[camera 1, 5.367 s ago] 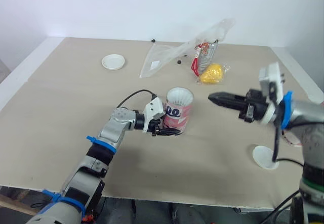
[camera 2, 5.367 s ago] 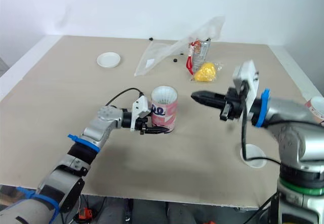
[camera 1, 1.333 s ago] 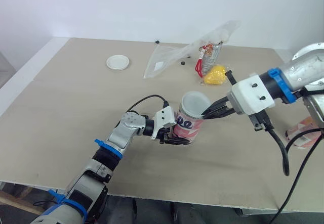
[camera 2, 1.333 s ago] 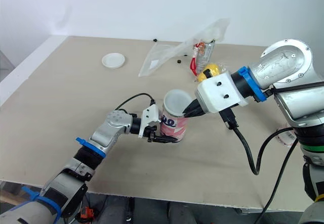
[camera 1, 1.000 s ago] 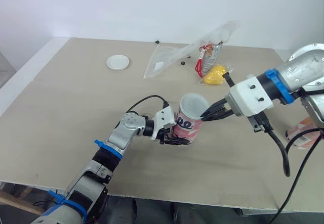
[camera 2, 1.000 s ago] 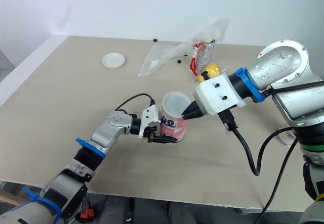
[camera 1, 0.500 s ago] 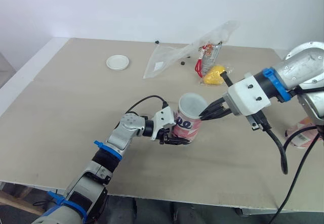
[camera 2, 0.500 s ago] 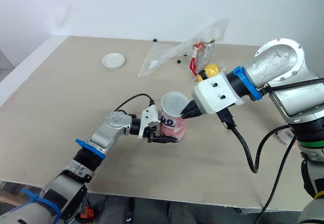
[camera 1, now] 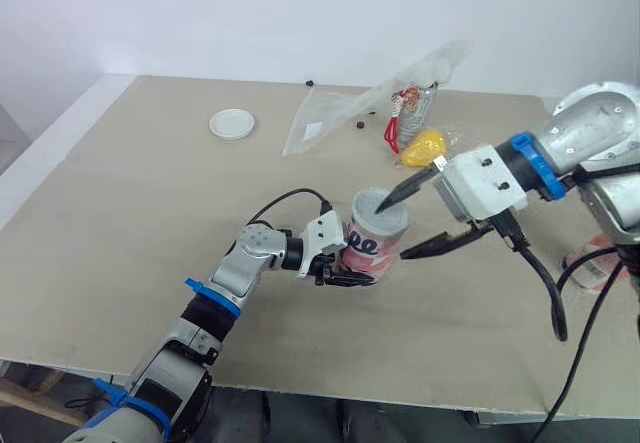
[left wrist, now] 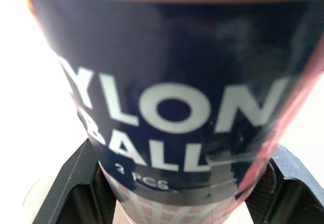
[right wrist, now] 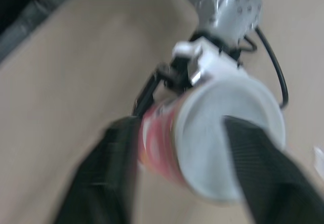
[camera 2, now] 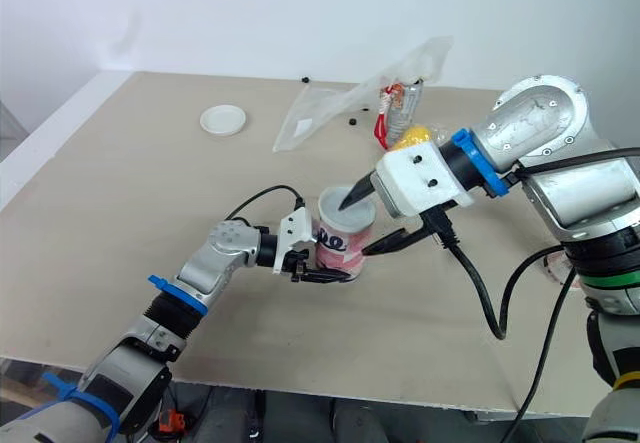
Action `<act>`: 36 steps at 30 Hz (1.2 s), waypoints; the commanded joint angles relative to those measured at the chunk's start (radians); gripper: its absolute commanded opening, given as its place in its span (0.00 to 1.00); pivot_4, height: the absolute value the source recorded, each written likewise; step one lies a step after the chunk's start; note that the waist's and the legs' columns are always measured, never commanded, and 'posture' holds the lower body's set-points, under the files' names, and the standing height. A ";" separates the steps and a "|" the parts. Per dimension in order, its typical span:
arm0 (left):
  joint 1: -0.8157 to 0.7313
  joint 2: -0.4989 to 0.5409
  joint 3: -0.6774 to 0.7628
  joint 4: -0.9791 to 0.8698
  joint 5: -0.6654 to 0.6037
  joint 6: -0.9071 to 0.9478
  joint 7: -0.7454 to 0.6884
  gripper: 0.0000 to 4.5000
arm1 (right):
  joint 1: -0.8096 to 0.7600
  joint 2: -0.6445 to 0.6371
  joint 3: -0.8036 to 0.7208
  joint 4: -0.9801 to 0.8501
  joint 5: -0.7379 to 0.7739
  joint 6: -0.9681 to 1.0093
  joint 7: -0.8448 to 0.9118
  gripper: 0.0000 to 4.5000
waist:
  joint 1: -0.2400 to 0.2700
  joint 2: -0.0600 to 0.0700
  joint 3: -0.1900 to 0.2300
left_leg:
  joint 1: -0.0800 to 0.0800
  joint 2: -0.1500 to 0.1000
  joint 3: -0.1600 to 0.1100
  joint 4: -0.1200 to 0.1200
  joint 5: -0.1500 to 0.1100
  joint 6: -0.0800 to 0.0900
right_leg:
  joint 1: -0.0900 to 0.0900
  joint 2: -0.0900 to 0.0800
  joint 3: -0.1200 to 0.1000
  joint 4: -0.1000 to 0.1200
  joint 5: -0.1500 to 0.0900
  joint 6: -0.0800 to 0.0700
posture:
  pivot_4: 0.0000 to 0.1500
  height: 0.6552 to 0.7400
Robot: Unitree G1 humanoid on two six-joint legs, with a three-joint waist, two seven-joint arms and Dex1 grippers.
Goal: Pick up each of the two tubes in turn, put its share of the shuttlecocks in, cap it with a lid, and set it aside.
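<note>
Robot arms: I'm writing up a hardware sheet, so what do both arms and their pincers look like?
The left arm and right arm are silver-grey with blue bands, each ending in a white wrist block and black two-fingered pincer: left pincer, right pincer. A black cable loops from each wrist.

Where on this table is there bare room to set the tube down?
Widest bare patch: the left half of the table, between the white lid and the near edge. The near strip before the tube is also free. Crowded: the far middle, with plastic bag and yellow packet, and around the tube, held by the left tool, open right tool at its top.
</note>
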 commanded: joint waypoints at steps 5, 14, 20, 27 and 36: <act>0.070 0.034 0.007 -0.068 -0.001 0.066 0.025 0.63 | 0.070 0.031 -0.292 -0.076 0.300 0.393 -0.173 0.71 | 0.000 0.000 0.000 | 0.000 0.001 0.000 -0.001 0.000 0.000 | 0.000 0.000 0.000 0.000 0.001 -0.001 | 1.00 1.00; 0.150 0.068 0.007 -0.242 -0.026 0.150 0.060 0.63 | 0.193 0.077 -0.388 -0.149 0.314 0.453 -0.319 0.71 | -0.012 0.000 0.000 | 0.000 0.003 0.000 -0.002 0.000 0.000 | -0.001 0.003 0.000 0.001 0.001 0.001 | 1.00 1.00; 0.217 0.097 -0.015 -0.336 -0.022 0.156 0.076 0.63 | 0.200 0.136 -0.371 -0.174 0.294 0.456 -0.395 0.29 | -0.014 0.000 0.000 | 0.000 0.003 0.000 -0.003 0.000 0.000 | -0.002 0.004 0.000 0.001 0.001 0.002 | 1.00 1.00; 0.231 0.097 -0.022 -0.308 -0.017 0.132 0.085 0.63 | 0.269 0.176 -0.329 -0.205 0.276 0.482 -0.434 0.01 | -0.013 0.000 0.000 | -0.001 0.003 -0.001 -0.003 -0.001 0.000 | -0.001 0.004 0.000 0.001 0.001 0.001 | 1.00 1.00; 0.223 0.092 -0.035 -0.292 -0.014 0.115 0.075 0.63 | 0.277 0.181 -0.203 -0.183 0.119 0.412 -0.397 0.01 | -0.013 0.000 0.000 | 0.000 0.003 -0.001 -0.002 -0.001 0.000 | -0.001 0.004 0.001 0.000 -0.001 0.000 | 1.00 1.00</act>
